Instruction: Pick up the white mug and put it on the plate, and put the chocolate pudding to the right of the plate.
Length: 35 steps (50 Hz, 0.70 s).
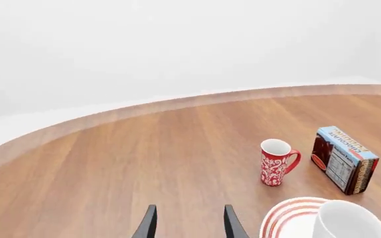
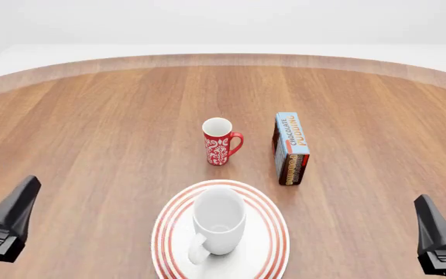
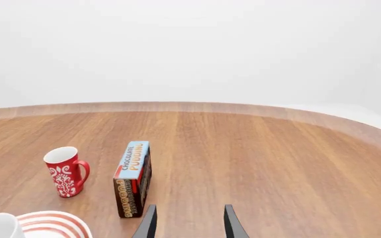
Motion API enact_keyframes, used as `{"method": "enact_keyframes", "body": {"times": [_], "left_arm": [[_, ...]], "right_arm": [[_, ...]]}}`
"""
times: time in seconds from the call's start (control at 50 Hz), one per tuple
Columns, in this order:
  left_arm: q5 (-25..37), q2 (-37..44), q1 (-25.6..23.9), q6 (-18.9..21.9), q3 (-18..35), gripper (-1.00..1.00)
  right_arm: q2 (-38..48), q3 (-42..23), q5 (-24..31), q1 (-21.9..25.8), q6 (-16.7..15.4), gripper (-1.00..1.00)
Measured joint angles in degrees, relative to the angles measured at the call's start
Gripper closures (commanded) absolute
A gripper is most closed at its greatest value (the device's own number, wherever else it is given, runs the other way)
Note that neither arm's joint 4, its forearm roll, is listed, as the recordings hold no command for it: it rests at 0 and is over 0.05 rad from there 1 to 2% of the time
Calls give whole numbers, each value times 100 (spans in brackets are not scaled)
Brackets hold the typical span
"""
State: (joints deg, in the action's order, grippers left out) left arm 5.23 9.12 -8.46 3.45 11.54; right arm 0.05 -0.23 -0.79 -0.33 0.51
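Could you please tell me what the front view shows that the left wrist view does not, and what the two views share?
Only the front view shows most of the plate, the white mug's handle, the chocolate pudding's lettered blue face upright, and the right claw. Only the left wrist view shows the left claw with its fingers apart, and the pudding's nutrition panel. Both show the red mug on the table, and the white mug on the plate.

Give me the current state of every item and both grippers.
White mug: upright on the plate, empty, free of the jaws.
Plate: flat on the table, carrying the mug.
Pudding: lying on a long side, beyond the plate's right edge, unheld.
Red mug: upright, empty, beyond the plate.
Left gripper: open, empty.
Right gripper: open, empty.
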Motion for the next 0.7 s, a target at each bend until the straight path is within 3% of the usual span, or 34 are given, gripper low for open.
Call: {"method": "enact_keyframes", "body": {"times": [0.12, 0.42, 0.7], "left_arm": [[-157, -193, 365, -92, -254, -100], [-1588, 463, 1284, -156, -903, -100], [-1633, 44, 1839, -325, -1088, -100]], "right_arm": [[0, 0, 0, 0, 0, -100], [0, 0, 0, -1, 0, -100], [-1, -5, -15, -19, -49, -100]]}}
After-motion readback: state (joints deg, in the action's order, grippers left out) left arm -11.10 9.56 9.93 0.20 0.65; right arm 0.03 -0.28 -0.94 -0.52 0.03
